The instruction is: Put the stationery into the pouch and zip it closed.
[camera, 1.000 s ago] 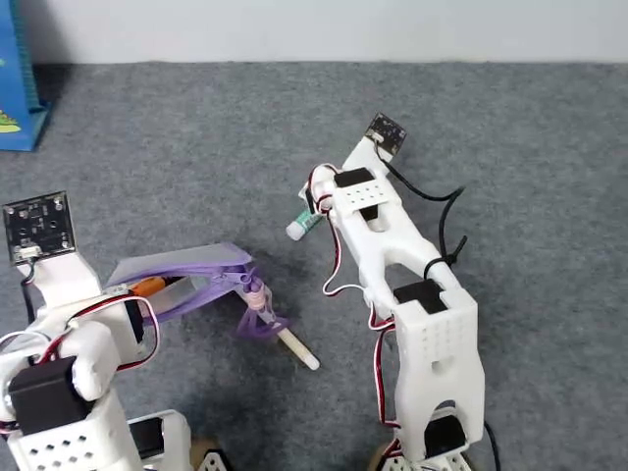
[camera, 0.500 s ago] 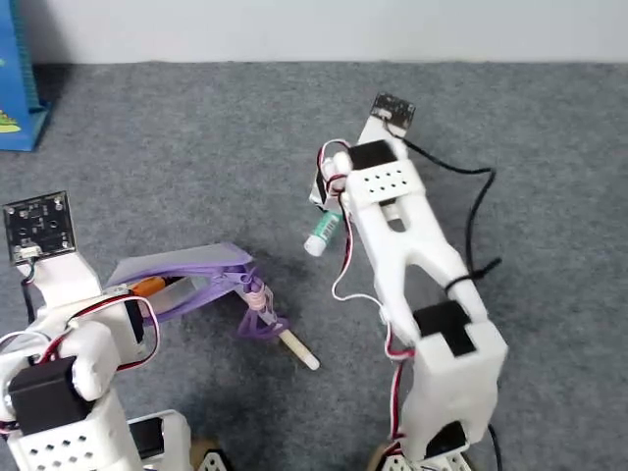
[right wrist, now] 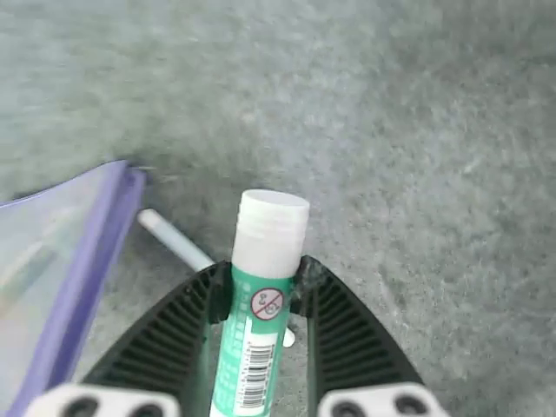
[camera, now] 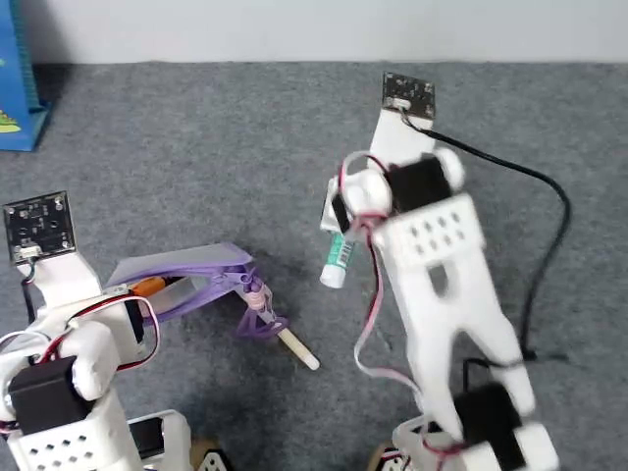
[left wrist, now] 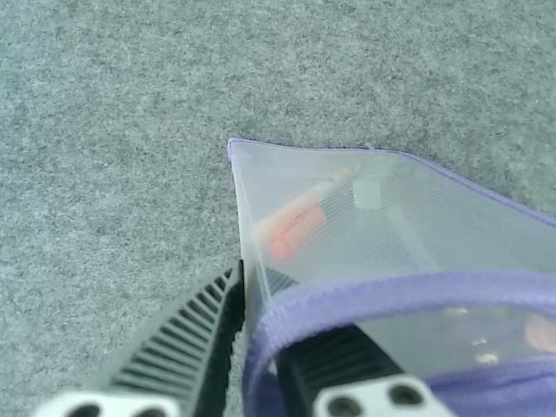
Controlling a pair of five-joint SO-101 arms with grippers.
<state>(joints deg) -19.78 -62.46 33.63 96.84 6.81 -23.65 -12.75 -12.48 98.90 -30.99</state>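
Observation:
A translucent pouch (camera: 186,270) with purple trim hangs tilted above the grey mat at the left, an orange item (camera: 149,286) inside it. My left gripper (left wrist: 248,291) is shut on the pouch's (left wrist: 373,234) corner edge. A white pen (camera: 297,350) lies by the pouch's purple zipper end. To the right, my right gripper (camera: 339,231) is shut on a green-and-white glue stick (camera: 337,260) held above the mat, cap pointing down toward the pen. In the right wrist view the glue stick (right wrist: 261,295) sits between the fingers of my right gripper (right wrist: 261,278), with the pouch's edge (right wrist: 78,252) off to one side.
A blue box (camera: 18,88) stands at the far left edge by the white back wall. A black cable (camera: 510,172) trails from the right arm. Grey mat (camera: 196,147) stretches open behind the pouch and to the right of the right arm.
The right arm has risen and swung the glue stick toward the table's front, closer to the pen. The left arm and the pouch have stayed still.

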